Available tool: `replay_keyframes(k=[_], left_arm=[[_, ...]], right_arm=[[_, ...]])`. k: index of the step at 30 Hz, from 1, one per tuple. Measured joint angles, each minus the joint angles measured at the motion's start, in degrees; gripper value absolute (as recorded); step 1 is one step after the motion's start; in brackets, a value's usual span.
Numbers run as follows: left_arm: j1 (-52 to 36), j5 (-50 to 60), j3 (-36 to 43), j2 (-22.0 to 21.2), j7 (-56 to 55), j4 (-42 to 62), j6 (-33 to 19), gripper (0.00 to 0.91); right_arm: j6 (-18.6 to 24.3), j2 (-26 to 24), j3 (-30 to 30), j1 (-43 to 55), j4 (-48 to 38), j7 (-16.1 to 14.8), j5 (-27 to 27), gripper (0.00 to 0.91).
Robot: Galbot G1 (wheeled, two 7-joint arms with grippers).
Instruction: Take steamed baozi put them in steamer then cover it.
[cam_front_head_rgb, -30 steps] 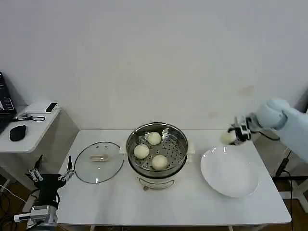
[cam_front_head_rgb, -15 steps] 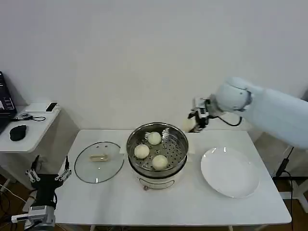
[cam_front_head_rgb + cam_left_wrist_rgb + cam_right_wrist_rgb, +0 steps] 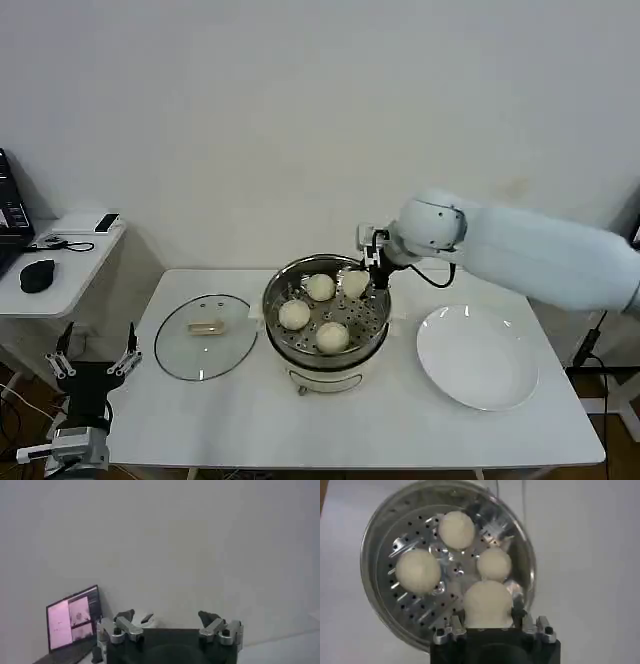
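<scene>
On the white table (image 3: 300, 420), the plate (image 3: 478, 358) sits bare at the robot's right, the steamer (image 3: 327, 312) stands at centre on its white base, and the glass lid (image 3: 205, 336) lies flat on the table just left of the steamer, handle up, not touching it. Inside the steamer, three buns (image 3: 418, 570) rest on the perforated tray (one toward the back, one left, one front, going by the head view). The fourth bun (image 3: 488, 604) is gripped between the fingers of the right gripper (image 3: 371, 268), held over the back right part of the tray; the wrist view shows it directly above the one free patch of tray beside the others. Whether it touches the tray yet cannot be told. The left gripper (image 3: 92, 362) hangs parked off the table's left front corner, fingers spread wide, holding nothing. Step in hand, as judged: placing the last bun. Next move calls for lowering it into the free gap without nudging its neighbours, letting go, and lifting the arm clear. Lid remains to be fetched and centred on the steamer rim; the left arm is nearer to it.
</scene>
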Motion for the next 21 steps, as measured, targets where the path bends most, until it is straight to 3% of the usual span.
replay_keyframes(k=[19, 20, 21], left_arm=[[0.0, -0.1, -1.1, 0.1, -0.1, 0.0, -0.1, 0.907], [0.0, -0.1, -1.1, 0.1, -0.1, 0.0, -0.1, 0.907], [0.0, -0.1, -1.1, 0.1, -0.1, 0.1, -0.1, 0.907]], right_arm=[[-1.5, 4.7, -0.2, -5.0, -6.6, 1.2, -0.3, 0.645], [-1.6, 4.8, -0.2, -5.0, -6.8, 1.2, -0.3, 0.725], [-1.6, 4.9, -0.1, -5.1, -7.0, 1.2, -0.3, 0.907]])
